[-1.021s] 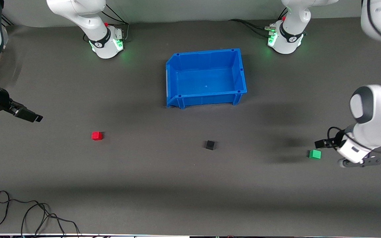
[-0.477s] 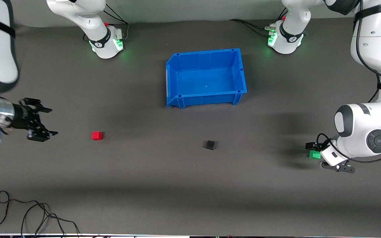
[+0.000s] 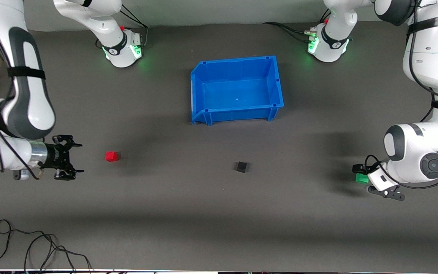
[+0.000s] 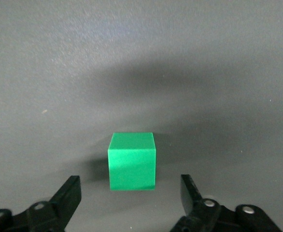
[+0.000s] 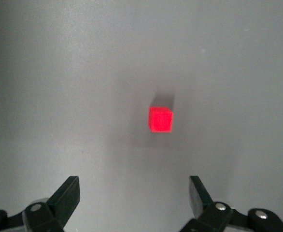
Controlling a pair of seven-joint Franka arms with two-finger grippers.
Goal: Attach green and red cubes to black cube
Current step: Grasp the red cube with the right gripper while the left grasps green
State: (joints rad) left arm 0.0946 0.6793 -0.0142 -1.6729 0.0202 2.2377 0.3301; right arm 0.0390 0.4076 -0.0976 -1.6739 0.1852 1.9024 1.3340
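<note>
The green cube (image 3: 361,178) rests on the grey mat at the left arm's end of the table. My left gripper (image 3: 359,172) is low beside it, open. In the left wrist view the green cube (image 4: 132,161) sits just ahead of the left gripper (image 4: 131,192), centred on the gap and touching neither finger. The red cube (image 3: 111,156) lies toward the right arm's end. My right gripper (image 3: 78,158) is open and points at it from a short way off. The right wrist view shows the red cube (image 5: 160,119) well ahead of the right gripper (image 5: 133,193). The black cube (image 3: 242,166) stands alone between the two.
An empty blue bin (image 3: 200,89) stands mid-table, farther from the front camera than the black cube. Loose black cables (image 3: 32,247) lie at the mat's near edge toward the right arm's end. Both my arm bases stand out of the front camera's view.
The right arm swung in from the table's end, and its gripper now faces the red cube. The left gripper dropped in close to the green cube, then held still. No cube moved.
</note>
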